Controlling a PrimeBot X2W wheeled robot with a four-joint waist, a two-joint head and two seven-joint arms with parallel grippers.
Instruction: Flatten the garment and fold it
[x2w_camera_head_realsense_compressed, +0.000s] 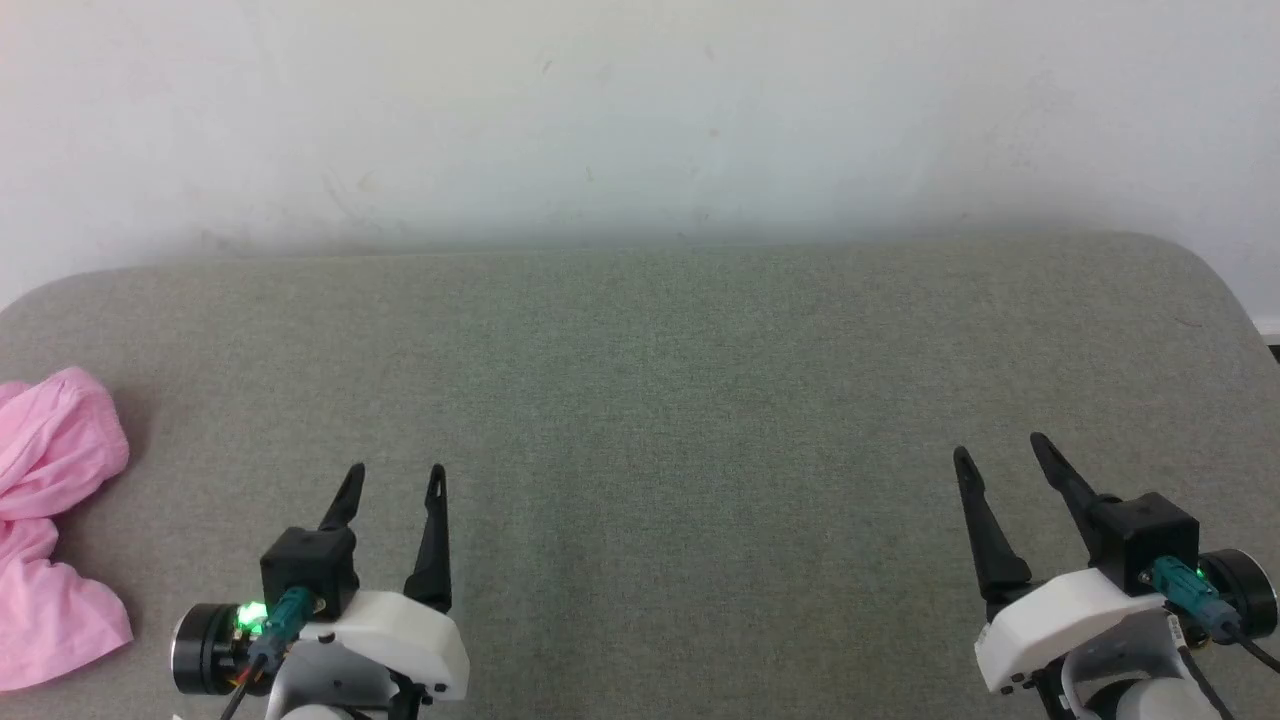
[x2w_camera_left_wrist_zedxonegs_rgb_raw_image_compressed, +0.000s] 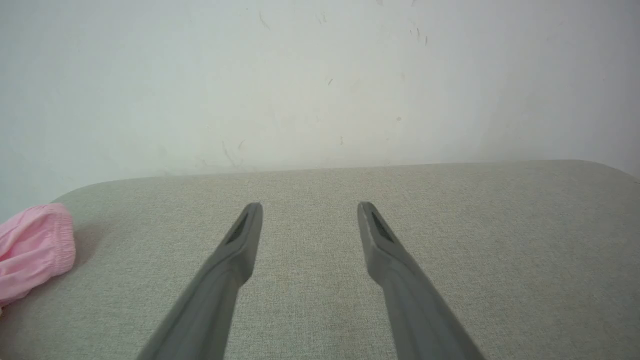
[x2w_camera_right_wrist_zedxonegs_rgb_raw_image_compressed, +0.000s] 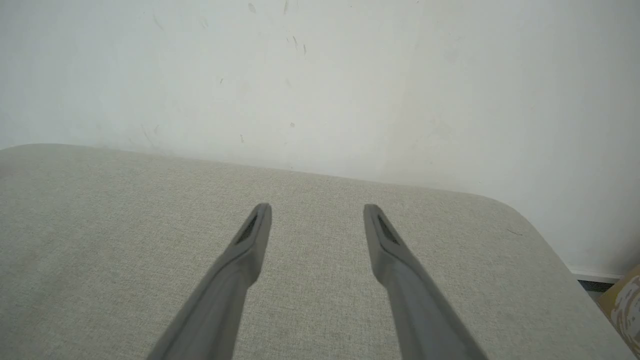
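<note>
The light pink garment (x2w_camera_head_realsense_compressed: 50, 530) lies crumpled at the far left edge of the grey fabric surface (x2w_camera_head_realsense_compressed: 660, 400), partly cut off by the head view's left border. Its gathered, ruffled edge (x2w_camera_left_wrist_zedxonegs_rgb_raw_image_compressed: 35, 245) shows at the left of the left wrist view. My left gripper (x2w_camera_head_realsense_compressed: 397, 475) stands open over the surface, well to the right of the garment and apart from it, nothing between its fingers (x2w_camera_left_wrist_zedxonegs_rgb_raw_image_compressed: 240, 240). At the lower right, my right gripper (x2w_camera_head_realsense_compressed: 1000, 450) is open too, holding nothing, with bare fabric between its fingers (x2w_camera_right_wrist_zedxonegs_rgb_raw_image_compressed: 255, 235).
A white wall (x2w_camera_head_realsense_compressed: 640, 110) rises directly behind the grey surface. The surface has rounded far corners (x2w_camera_right_wrist_zedxonegs_rgb_raw_image_compressed: 505, 210). Past its right edge sit a strip of floor and a yellowish box (x2w_camera_right_wrist_zedxonegs_rgb_raw_image_compressed: 625, 300).
</note>
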